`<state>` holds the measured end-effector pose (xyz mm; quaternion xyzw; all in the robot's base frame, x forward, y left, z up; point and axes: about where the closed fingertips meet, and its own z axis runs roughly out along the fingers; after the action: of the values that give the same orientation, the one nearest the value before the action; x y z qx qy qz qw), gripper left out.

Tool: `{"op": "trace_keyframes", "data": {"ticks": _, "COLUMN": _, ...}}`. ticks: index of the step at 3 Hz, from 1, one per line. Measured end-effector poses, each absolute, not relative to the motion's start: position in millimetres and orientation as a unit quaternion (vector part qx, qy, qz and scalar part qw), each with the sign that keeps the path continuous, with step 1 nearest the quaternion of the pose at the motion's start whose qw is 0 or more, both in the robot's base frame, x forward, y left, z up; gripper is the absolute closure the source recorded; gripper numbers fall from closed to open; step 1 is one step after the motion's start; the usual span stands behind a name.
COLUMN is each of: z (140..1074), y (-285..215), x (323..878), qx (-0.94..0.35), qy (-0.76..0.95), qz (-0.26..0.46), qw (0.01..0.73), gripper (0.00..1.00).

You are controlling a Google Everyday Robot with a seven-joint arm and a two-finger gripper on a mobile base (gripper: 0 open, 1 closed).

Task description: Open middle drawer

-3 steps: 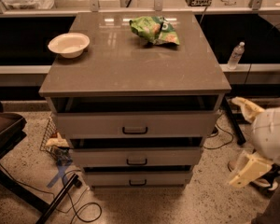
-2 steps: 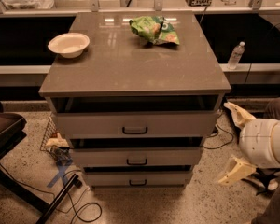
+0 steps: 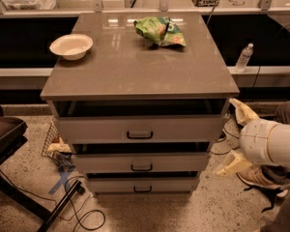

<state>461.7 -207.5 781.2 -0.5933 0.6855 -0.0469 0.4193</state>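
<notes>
1. The gripper [image 3: 239, 138] is hanging to the right of the cabinet [image 3: 135, 76], just off its front corner. Its two pale fingers [image 3: 243, 112] are spread wide and are holding nothing.
2. The middle drawer [image 3: 106, 162] is sitting between the taller top drawer [image 3: 96, 128] and the slimmer bottom drawer [image 3: 111, 184]. Its front is looking pushed in, roughly in line with the other two.
3. Its dark handle [image 3: 141, 167] is sitting at the centre of the front, well apart from the gripper and untouched.
4. The task is therefore looking barely begun. No pulling is showing yet, so reaching across to the handle, closing on it and drawing the drawer out are all remaining.
5. A bowl [image 3: 71, 46] and a green bag [image 3: 160, 31] are lying on the cabinet top, clear of the drawer fronts.
</notes>
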Motion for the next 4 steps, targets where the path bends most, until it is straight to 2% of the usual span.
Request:
{"op": "trace_keyframes", "data": {"ticks": 2, "z": 687, "y": -209, "x": 458, "qx": -0.582, "qy": 0.706, "qz": -0.030, "qw": 0.402, "gripper": 0.00}}
{"op": "trace_keyframes", "data": {"ticks": 4, "z": 583, "y": -198, "x": 455, "qx": -0.581, "qy": 0.701, "qz": 0.021, "qw": 0.412, "gripper": 0.00}}
